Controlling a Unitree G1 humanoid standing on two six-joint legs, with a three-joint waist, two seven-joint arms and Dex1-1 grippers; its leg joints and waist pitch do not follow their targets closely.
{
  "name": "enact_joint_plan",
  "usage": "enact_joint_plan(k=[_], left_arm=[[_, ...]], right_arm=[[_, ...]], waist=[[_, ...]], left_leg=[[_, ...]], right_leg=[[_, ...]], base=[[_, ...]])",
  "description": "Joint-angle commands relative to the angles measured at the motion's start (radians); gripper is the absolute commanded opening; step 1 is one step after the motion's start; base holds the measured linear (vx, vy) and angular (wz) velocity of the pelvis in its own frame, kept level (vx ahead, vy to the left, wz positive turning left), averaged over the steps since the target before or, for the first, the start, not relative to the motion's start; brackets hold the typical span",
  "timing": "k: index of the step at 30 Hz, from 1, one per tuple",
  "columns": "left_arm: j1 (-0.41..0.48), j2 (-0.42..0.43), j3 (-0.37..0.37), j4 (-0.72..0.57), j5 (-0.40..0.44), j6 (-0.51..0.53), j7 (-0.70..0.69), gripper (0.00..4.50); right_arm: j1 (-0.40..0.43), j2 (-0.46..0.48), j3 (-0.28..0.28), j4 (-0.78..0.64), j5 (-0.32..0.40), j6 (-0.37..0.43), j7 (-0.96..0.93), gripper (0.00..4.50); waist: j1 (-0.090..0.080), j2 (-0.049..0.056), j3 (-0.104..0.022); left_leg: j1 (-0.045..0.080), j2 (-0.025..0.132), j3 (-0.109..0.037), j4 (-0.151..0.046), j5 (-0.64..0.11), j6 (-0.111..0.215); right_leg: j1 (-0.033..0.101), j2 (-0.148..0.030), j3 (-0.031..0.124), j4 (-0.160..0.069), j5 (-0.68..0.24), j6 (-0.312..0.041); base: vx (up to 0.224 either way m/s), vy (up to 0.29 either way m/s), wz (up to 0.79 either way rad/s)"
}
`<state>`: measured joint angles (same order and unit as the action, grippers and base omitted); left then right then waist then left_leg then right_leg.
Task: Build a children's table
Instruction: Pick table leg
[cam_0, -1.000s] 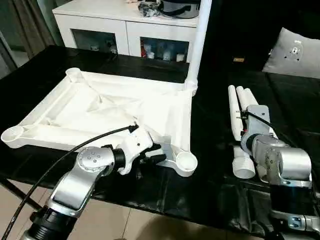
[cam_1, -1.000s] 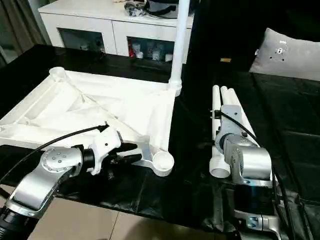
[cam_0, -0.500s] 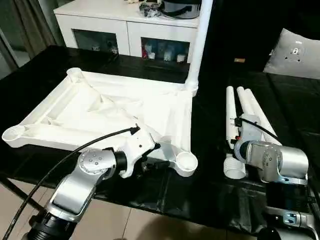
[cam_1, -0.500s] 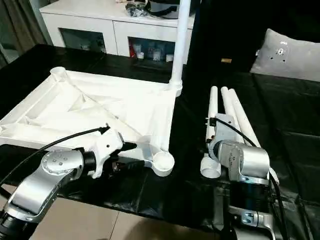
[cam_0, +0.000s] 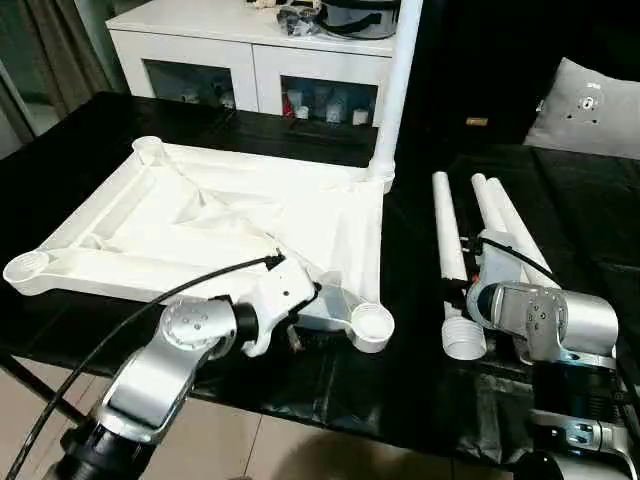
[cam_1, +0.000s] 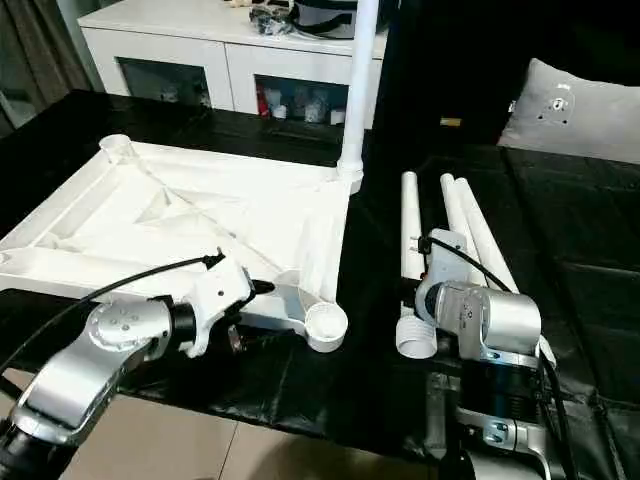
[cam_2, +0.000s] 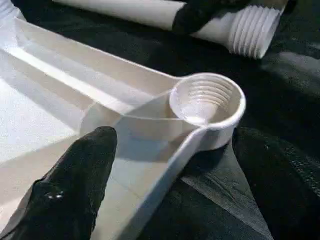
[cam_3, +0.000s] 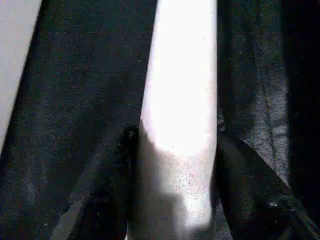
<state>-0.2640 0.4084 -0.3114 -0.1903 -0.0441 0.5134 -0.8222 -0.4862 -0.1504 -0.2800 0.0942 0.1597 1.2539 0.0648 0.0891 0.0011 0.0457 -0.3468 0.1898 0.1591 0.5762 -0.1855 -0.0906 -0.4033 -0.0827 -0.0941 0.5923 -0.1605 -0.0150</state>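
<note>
The white tabletop (cam_0: 200, 215) lies upside down on the black table, ribs up. One leg (cam_0: 395, 90) stands upright in its far right corner socket. My left gripper (cam_2: 175, 145) is open at the near right socket (cam_2: 206, 102). One of its fingers (cam_2: 80, 180) is over the ribbed underside and the other is outside the rim. To the right, my right gripper (cam_3: 175, 145) is shut on a lying leg (cam_0: 445, 240) close to its threaded end (cam_0: 463, 338). Two more legs (cam_0: 500, 210) lie beside it.
A white cabinet (cam_0: 250, 60) with glass doors stands behind the table. A grey pillow (cam_0: 590, 105) lies at the far right. The black table cover (cam_0: 400, 380) ends at the front edge close to my arms. A black cable (cam_0: 130, 310) runs along my left forearm.
My left gripper has opened at the near right corner. My right gripper has closed on one leg and swung its far end left, away from the other two.
</note>
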Motion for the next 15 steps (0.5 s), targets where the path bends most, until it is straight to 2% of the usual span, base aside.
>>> enact_joint_plan(k=[1, 2, 3, 6, 9, 10, 11, 12, 13, 14, 15], left_arm=[[-0.024, -0.002, -0.004, 0.020, 0.012, -0.022, 0.014, 4.50], [-0.028, -0.002, -0.006, 0.026, 0.016, -0.026, 0.017, 4.50], [-0.027, -0.008, -0.003, 0.025, 0.010, -0.022, 0.020, 4.50], [-0.023, -0.018, -0.019, 0.023, 0.009, -0.020, 0.022, 4.50], [-0.029, -0.020, -0.018, 0.030, 0.012, -0.030, 0.027, 4.50], [-0.036, -0.025, -0.012, 0.040, 0.011, -0.034, 0.034, 4.50], [-0.041, -0.029, -0.010, 0.048, 0.011, -0.039, 0.038, 4.50], [-0.057, -0.039, -0.012, 0.076, 0.025, -0.058, 0.057, 4.50], [-0.066, -0.044, -0.015, 0.085, 0.032, -0.066, 0.065, 4.50], [-0.066, -0.044, -0.015, 0.085, 0.032, -0.066, 0.065, 4.50], [-0.072, -0.047, -0.018, 0.089, 0.036, -0.070, 0.070, 4.50]], right_arm=[[-0.001, 0.014, -0.020, 0.034, 0.006, 0.001, -0.017, 2.01], [-0.001, 0.017, -0.024, 0.036, 0.005, -0.001, -0.023, 1.97], [0.004, 0.021, -0.020, 0.032, 0.005, 0.000, -0.022, 1.94], [0.021, 0.028, -0.008, 0.013, 0.001, 0.003, -0.023, 1.90], [0.022, 0.036, -0.018, 0.009, 0.001, -0.008, -0.032, 1.89], [0.019, 0.037, -0.021, 0.016, 0.001, -0.022, -0.036, 1.88], [0.018, 0.038, -0.023, 0.024, 0.000, -0.034, -0.038, 1.88], [0.014, 0.042, -0.039, 0.041, -0.004, -0.071, -0.053, 1.88], [0.012, 0.045, -0.053, 0.043, -0.002, -0.087, -0.060, 1.88], [0.012, 0.045, -0.053, 0.043, -0.002, -0.087, -0.060, 1.88], [0.011, 0.048, -0.061, 0.042, 0.000, -0.095, -0.063, 1.88]], waist=[[0.003, -0.001, -0.058], [0.003, 0.003, -0.058], [0.002, 0.014, -0.059], [-0.001, 0.004, -0.059], [0.000, 0.006, -0.058], [0.000, 0.011, -0.058], [-0.002, 0.008, -0.057], [-0.003, 0.014, -0.056], [-0.003, 0.004, -0.056], [-0.001, 0.009, -0.057], [-0.001, 0.008, -0.058]], left_leg=[[-0.001, 0.021, -0.002, -0.069, -0.200, -0.032], [0.001, 0.020, -0.002, -0.068, -0.202, -0.032], [0.002, 0.021, -0.005, -0.069, -0.206, -0.039], [0.000, 0.021, -0.003, -0.068, -0.215, -0.040], [0.001, 0.021, -0.003, -0.069, -0.221, -0.038], [0.002, 0.021, -0.004, -0.069, -0.226, -0.039], [0.002, 0.019, -0.003, -0.069, -0.235, -0.039], [0.003, 0.018, -0.004, -0.069, -0.247, -0.040], [0.004, 0.018, -0.002, -0.069, -0.254, -0.038], [0.006, 0.018, -0.005, -0.069, -0.261, -0.041], [0.004, 0.020, -0.006, -0.069, -0.257, -0.041]], right_leg=[[0.050, -0.053, 0.049, -0.077, -0.355, -0.067], [0.048, -0.053, 0.049, -0.078, -0.359, -0.067], [0.049, -0.054, 0.049, -0.075, -0.353, -0.071], [0.051, -0.053, 0.049, -0.077, -0.341, -0.076], [0.050, -0.053, 0.048, -0.079, -0.362, -0.071], [0.049, -0.053, 0.048, -0.079, -0.366, -0.071], [0.048, -0.052, 0.047, -0.083, -0.384, -0.064], [0.046, -0.051, 0.046, -0.087, -0.400, -0.058], [0.044, -0.052, 0.046, -0.092, -0.415, -0.051], [0.045, -0.053, 0.045, -0.090, -0.432, -0.046], [0.046, -0.054, 0.045, -0.089, -0.419, -0.046]], base=[[0.000, 0.000, 0.00], [0.000, 0.000, 0.00], [0.000, 0.000, 0.00], [0.000, 0.000, 0.00], [0.000, 0.000, 0.00], [0.000, 0.000, 0.00], [0.000, 0.000, 0.00], [0.000, 0.000, 0.00], [0.000, 0.000, 0.00], [0.000, 0.000, 0.00], [0.000, 0.000, 0.00]])
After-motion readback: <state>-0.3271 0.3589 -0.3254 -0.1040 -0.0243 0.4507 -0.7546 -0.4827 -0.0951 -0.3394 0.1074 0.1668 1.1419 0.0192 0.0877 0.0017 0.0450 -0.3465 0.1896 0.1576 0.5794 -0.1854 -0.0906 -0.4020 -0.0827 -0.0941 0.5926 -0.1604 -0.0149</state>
